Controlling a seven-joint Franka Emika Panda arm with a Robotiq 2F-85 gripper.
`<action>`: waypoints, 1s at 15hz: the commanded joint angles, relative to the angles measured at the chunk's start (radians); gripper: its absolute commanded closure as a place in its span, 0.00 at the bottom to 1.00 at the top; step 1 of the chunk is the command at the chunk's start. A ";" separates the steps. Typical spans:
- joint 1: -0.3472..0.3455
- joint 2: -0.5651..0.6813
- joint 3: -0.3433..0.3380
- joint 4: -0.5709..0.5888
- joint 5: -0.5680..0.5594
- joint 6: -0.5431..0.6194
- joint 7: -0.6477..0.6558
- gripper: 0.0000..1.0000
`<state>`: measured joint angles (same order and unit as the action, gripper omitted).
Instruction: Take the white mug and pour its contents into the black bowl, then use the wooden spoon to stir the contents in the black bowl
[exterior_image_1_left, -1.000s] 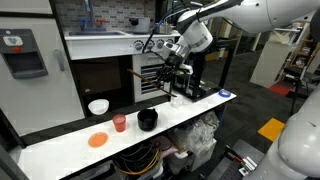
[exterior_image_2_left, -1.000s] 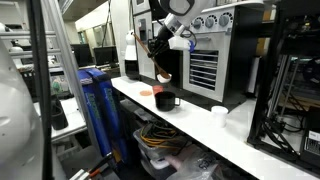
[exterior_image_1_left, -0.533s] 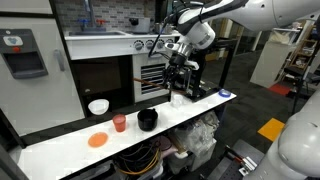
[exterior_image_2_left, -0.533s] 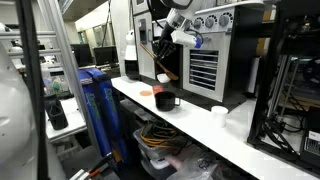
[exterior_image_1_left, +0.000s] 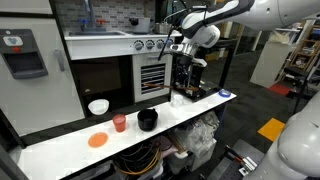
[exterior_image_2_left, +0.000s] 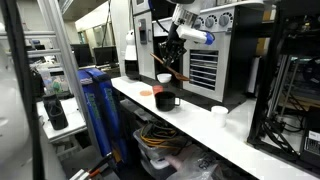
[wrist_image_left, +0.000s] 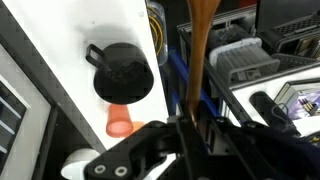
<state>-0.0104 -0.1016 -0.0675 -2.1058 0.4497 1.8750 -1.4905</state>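
The long white bench (exterior_image_1_left: 60, 147) carries most of the dishes, and in both exterior views it runs past a pale oven front with a slatted panel (exterior_image_1_left: 152, 76). The robot arm (exterior_image_1_left: 235, 10) reaches in from above, and its gripper (exterior_image_1_left: 181, 60) hangs high over the bench, well clear of all the dishes. In the wrist view the gripper (wrist_image_left: 188, 140) is closed tight on the handle of the wooden spoon (wrist_image_left: 198, 60), which runs as a slim brown strip away from the fingers. In an exterior view the spoon (exterior_image_2_left: 172, 70) slants down below the gripper and touches nothing on the bench. A white bowl (exterior_image_1_left: 98, 106) sits near the back edge of the bench. The black bowl (exterior_image_1_left: 148, 119) stands about midway along the bench, close to the middle of its width; in the wrist view the black bowl (wrist_image_left: 122, 72) lies far below and off to one side of the spoon. A flat orange disc (exterior_image_1_left: 97, 140) lies near the front edge, with a red cup (exterior_image_1_left: 119, 122) standing between it and the black bowl. The white mug (exterior_image_1_left: 177, 98) stands upright on the far side of the black bowl from the red cup, apart from it; in an exterior view the white mug (exterior_image_2_left: 219, 116) stands alone near the back edge.
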 joint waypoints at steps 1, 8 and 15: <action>-0.015 -0.068 -0.005 -0.071 -0.080 0.054 0.061 0.97; -0.018 -0.168 -0.033 -0.184 -0.167 0.132 0.202 0.97; -0.003 -0.218 -0.063 -0.318 -0.140 0.314 0.249 0.97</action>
<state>-0.0175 -0.2831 -0.1228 -2.3526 0.3008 2.1053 -1.2554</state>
